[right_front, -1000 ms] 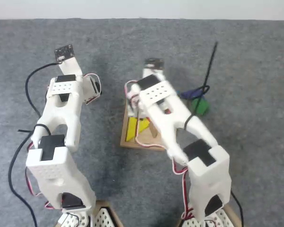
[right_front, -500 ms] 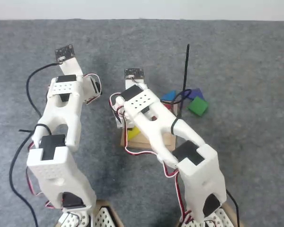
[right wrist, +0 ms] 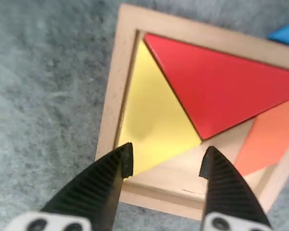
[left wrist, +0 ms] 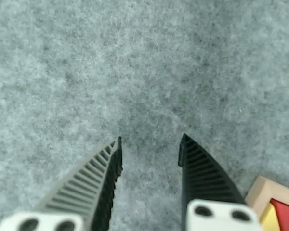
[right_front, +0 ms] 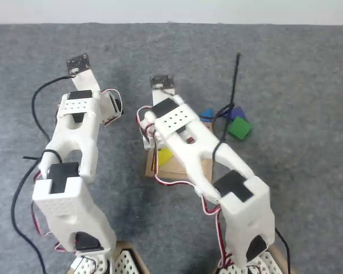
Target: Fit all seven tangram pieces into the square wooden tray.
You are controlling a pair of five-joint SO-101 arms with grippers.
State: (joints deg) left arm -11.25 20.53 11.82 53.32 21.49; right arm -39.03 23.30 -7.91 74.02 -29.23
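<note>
High view. The table (right_front: pixel 308 68) is covered in grey felt, with a pale wall (right_front: pixel 171 11) strip along its far edge. There are two white arms. The left arm (right_front: pixel 74 131) is over bare felt on the table's left half. The right arm (right_front: pixel 183 123) lies across the tray (right_front: pixel 180 167) near the table's middle. One tray, and a yellow triangle (right_front: pixel 164 155) shows in it beside the arm. Three loose pieces lie on the felt off the tray's far right corner: blue (right_front: pixel 206 115), purple (right_front: pixel 236 112) and green (right_front: pixel 239 129), clustered close together. A black cable (right_front: pixel 233 85) stands above them.

Left wrist view. The left gripper (left wrist: pixel 149 149) has its fingers spread with nothing between them and hangs over felt. One tray corner sits just beside one finger.

Right wrist view. The right gripper (right wrist: pixel 168 156) is also spread and holds nothing. It is above the tray's rim, with one fingertip over the yellow triangle's point. Three pieces are in the tray: the yellow triangle along one wall, a red triangle (right wrist: pixel 216 82) touching it edge to edge, and an orange piece (right wrist: pixel 269 139) against the red one. Bare wood shows between the fingers. The blue piece lies outside the tray. Six pieces counted.
</note>
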